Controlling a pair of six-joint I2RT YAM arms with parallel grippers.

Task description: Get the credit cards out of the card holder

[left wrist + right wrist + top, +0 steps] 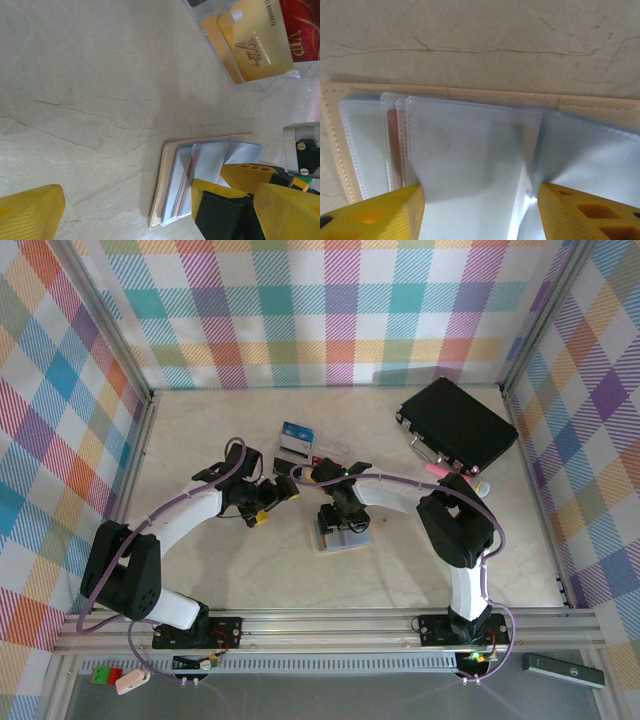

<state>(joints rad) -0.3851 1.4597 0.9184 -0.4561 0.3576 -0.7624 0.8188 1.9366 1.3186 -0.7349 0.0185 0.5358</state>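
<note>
The card holder [338,540] lies open on the table, a beige cover [167,175] with clear sleeves [470,145] fanned out. A reddish card edge [393,145] shows inside one sleeve [189,172]. My right gripper [481,215] stands over the holder [345,520], its yellow fingers [385,215] pressed on both side edges of one sleeve leaf, which buckles between them. My left gripper [272,498] hovers just left of the holder, open wide with nothing between its fingers [30,215]. A gold card [250,45] lies in the clear tray [335,450].
The clear compartmented tray stands behind the holder and also holds a red card [300,30] and a blue one [293,430]. A large black case [458,423] lies at the back right. Checked walls close in the table on three sides.
</note>
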